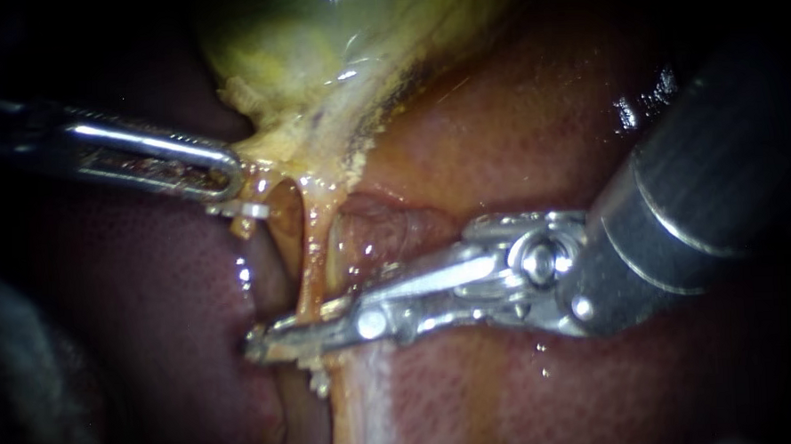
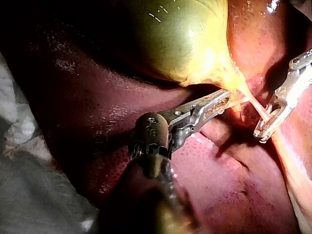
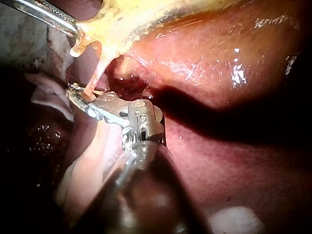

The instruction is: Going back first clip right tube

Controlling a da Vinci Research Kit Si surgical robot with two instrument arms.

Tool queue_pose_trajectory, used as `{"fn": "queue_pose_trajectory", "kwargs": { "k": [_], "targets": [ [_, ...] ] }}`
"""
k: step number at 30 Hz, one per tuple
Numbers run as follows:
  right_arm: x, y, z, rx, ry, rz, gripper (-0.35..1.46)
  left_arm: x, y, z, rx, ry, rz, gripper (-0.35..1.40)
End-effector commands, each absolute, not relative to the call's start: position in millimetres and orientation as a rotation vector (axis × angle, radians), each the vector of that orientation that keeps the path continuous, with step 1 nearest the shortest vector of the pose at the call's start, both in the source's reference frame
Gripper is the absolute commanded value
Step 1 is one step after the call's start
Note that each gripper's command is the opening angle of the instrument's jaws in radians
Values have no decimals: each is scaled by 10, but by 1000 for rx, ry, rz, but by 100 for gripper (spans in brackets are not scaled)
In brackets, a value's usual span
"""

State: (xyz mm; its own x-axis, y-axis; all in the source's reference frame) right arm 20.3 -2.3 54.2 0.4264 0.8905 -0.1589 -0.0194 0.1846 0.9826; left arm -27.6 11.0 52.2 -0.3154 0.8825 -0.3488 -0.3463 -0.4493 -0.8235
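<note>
Endoscope view: light from lens side, centre bright, corners fall to black. Glare specks on wet gallbladder [image 1: 317, 47] and liver [image 1: 533, 118] (strongest toward upper right). Hard white streak along my left instrument [image 1: 232, 183]. Metal of my right instrument [image 1: 295, 333] flares too, its shaft close to lens and soft. Wrist views: my own shafts blurred, dark in foreground; tissue ahead sharp. Right wrist view: broad shadow across liver beside my instrument.

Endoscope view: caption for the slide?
The left instrument grips the gallbladder at its neck; the right instrument lies across a tube.
</note>
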Motion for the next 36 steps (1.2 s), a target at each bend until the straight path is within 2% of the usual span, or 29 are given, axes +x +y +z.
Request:
{"fn": "queue_pose_trajectory", "kwargs": {
  "k": [1, 3, 4, 7, 11, 16, 20, 25, 36],
  "targets": [
    [203, -23, 543, 1216, 927, 791, -35, -276, 110, 522, -1042, -814, 1870, -35],
    [204, -23, 543, 1220, 941, 786, -35, -276, 110, 522, -1042, -814, 1870, -35],
    [204, -24, 543, 1204, 972, 761, -15, -276, 110, 522, -1042, -814, 1870, -35],
    [206, -26, 547, 1140, 1040, 692, 21, -276, 110, 522, -1042, -813, 1870, -35],
    [208, -35, 558, 1061, 1102, 613, 41, -276, 110, 522, -1042, -813, 1870, -35],
    [208, -40, 574, 923, 1152, 523, 48, -276, 110, 522, -1042, -813, 1870, -35],
    [205, -34, 584, 820, 1133, 471, 50, -276, 110, 522, -1042, -813, 1870, -35],
    [192, -27, 592, 761, 1125, 409, 50, -276, 110, 522, -1042, -813, 1870, -35],
    [129, -19, 573, 600, 1195, 300, 50, -275, 110, 522, -1042, -813, 1870, -35]
  ]
}}
